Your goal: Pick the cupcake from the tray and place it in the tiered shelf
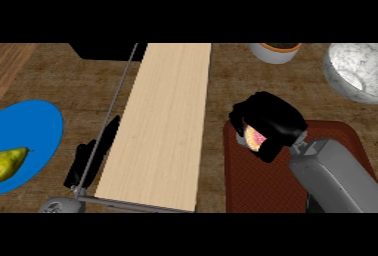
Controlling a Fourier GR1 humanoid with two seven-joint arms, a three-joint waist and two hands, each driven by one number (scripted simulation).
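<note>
My right hand (273, 120) is curled round the cupcake (255, 137), whose pink and yellow top peeks out under the fingers. The hand hovers over the upper left corner of the dark red tray (258, 190). Just to the left stands the tiered shelf (162, 120), a long pale wooden board on a thin grey metal frame. My left hand (92, 155) shows partly behind the shelf's left rail, dark and pointing up; the frame hides much of it.
A blue plate (33, 125) with a yellow-green pear (11, 162) lies at the left edge. A marble bowl (358, 70) sits top right, a small grey cup (277, 51) beside it. A black object (107, 51) lies at the top.
</note>
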